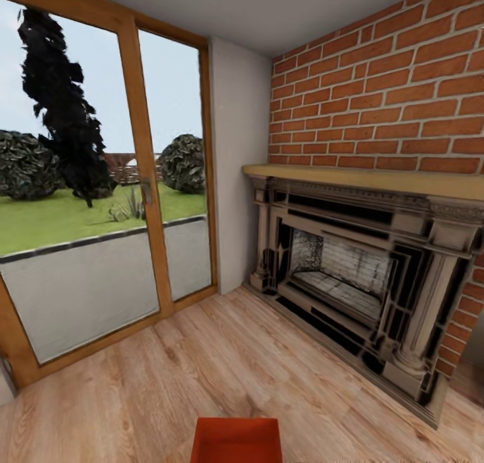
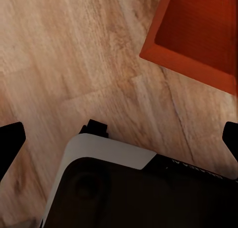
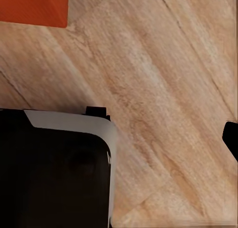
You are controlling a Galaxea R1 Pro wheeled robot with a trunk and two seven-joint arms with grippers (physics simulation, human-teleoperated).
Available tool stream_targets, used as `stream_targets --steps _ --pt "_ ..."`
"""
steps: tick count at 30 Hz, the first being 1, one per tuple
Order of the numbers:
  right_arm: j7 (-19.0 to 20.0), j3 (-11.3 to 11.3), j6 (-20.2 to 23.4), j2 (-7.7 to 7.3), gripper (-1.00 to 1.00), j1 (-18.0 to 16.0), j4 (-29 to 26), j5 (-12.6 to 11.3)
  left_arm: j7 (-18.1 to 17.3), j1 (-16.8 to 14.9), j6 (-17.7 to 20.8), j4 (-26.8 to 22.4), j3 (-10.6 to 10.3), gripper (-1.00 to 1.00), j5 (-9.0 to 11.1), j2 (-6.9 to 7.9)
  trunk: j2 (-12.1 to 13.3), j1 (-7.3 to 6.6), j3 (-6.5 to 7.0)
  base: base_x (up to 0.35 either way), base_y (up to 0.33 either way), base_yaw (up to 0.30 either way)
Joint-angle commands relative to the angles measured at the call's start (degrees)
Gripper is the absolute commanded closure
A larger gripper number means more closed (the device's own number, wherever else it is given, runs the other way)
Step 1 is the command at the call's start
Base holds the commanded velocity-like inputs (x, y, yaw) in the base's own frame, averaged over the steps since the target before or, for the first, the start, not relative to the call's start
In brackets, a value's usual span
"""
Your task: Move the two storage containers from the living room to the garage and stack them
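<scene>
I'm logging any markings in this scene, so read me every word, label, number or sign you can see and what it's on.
Faint light lettering on the dark robot base, in the left wrist view: too blurred to read.
Orange-red storage container: no text.
Brick fireplace and glass doors: no text.

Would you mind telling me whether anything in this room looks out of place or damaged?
Only the orange-red storage container stands out: it sits alone on the wood plank floor in front of the fireplace. It looks upright and undamaged; nothing appears spilled.
</scene>
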Motion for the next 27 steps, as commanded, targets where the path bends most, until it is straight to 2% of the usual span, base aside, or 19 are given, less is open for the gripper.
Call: stream_targets --steps 1,27 --pt "0.0 0.5 -0.3 0.04 -1.00 -0.1 0.2 -0.4 0.1 0.0 -0.1 0.0 -0.2 -1.00 0.3 0.00 -0.1 0.00 -0.08 0.000 0.000 -0.191" --pt "0.0 1.2 -0.1 -0.31 -1.00 0.0 0.3 0.4 0.2 0.0 -0.4 -0.1 0.0 -1.00 0.3 0.00 -0.1 0.00 -0.08 0.000 0.000 -0.016"
